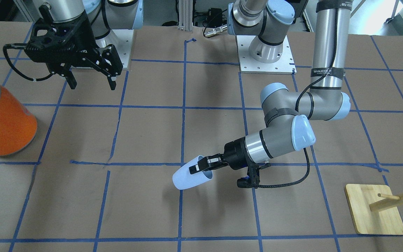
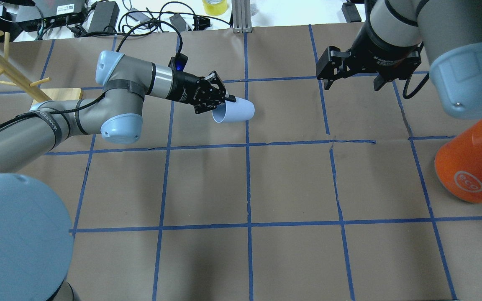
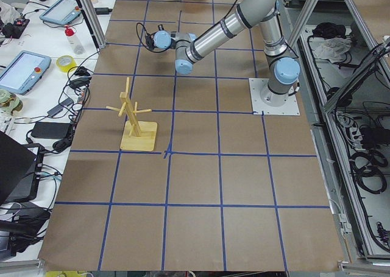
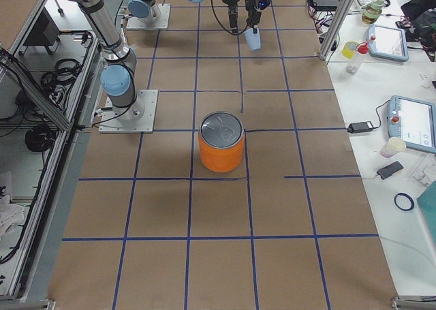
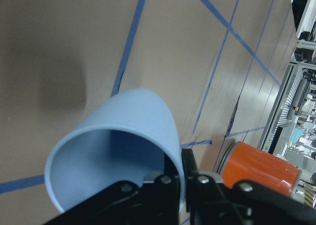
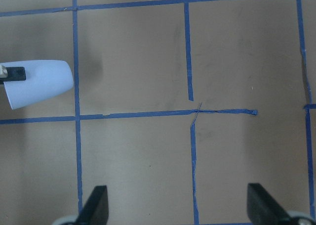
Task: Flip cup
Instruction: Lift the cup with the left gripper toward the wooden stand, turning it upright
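The cup (image 1: pixel 191 177) is a pale blue-white tumbler, held on its side a little above the brown paper. My left gripper (image 1: pixel 197 167) is shut on its rim, one finger inside and one outside. The cup's mouth faces the left wrist and its base points away. It also shows in the overhead view (image 2: pixel 236 112), the left wrist view (image 5: pixel 113 146), the right wrist view (image 6: pixel 39 83) and the exterior right view (image 4: pixel 255 40). My right gripper (image 1: pixel 91 83) hangs open and empty above the table, well away from the cup; it shows in the overhead view (image 2: pixel 352 83) too.
A large orange can (image 1: pixel 4 119) with a silver lid stands at the table's end on my right side, also in the overhead view (image 2: pixel 471 167). A wooden peg stand (image 1: pixel 374 210) on a square base stands on my left side. Blue tape lines grid the paper.
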Robot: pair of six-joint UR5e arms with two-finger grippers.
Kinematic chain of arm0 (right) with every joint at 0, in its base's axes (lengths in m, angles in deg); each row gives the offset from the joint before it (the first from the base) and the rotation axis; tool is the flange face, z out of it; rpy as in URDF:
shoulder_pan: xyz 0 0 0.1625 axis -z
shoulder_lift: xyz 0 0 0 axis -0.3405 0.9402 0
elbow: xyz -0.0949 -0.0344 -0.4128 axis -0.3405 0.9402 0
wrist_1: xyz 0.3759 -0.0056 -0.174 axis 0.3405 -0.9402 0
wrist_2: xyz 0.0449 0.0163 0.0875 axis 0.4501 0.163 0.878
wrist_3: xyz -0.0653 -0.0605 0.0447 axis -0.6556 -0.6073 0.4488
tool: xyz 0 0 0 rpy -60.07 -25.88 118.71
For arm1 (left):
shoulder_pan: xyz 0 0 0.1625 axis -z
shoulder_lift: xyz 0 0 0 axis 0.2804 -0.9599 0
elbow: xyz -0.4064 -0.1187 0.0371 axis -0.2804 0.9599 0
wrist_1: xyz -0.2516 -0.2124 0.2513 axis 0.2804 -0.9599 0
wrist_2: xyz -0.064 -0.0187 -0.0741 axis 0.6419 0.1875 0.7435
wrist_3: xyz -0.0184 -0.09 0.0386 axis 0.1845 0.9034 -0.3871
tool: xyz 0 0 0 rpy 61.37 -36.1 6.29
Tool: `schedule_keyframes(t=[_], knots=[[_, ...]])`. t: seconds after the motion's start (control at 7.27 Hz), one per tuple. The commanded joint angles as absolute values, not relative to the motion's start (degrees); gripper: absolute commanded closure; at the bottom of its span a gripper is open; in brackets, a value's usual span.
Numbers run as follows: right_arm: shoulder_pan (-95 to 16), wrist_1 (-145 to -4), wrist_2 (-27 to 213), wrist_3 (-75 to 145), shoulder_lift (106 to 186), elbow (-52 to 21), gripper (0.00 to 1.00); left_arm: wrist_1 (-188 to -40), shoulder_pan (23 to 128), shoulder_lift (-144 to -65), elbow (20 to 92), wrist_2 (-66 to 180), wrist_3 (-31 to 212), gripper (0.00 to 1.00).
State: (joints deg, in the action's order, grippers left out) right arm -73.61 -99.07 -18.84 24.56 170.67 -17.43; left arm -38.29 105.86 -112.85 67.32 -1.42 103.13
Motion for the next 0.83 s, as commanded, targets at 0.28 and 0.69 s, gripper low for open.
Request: schedule_keyframes(t=[0.28,0.69], knots=[[-73.61,-99.07,-18.77,24.57,170.75,-17.44,0.0,-47.14,106.11,-107.94,61.78,-23.02,102.71,1.0],[-73.61,-98.72,-18.85,24.65,170.92,-17.44,0.0,-60.88,105.58,-107.13,55.52,-48.06,80.72,1.0]])
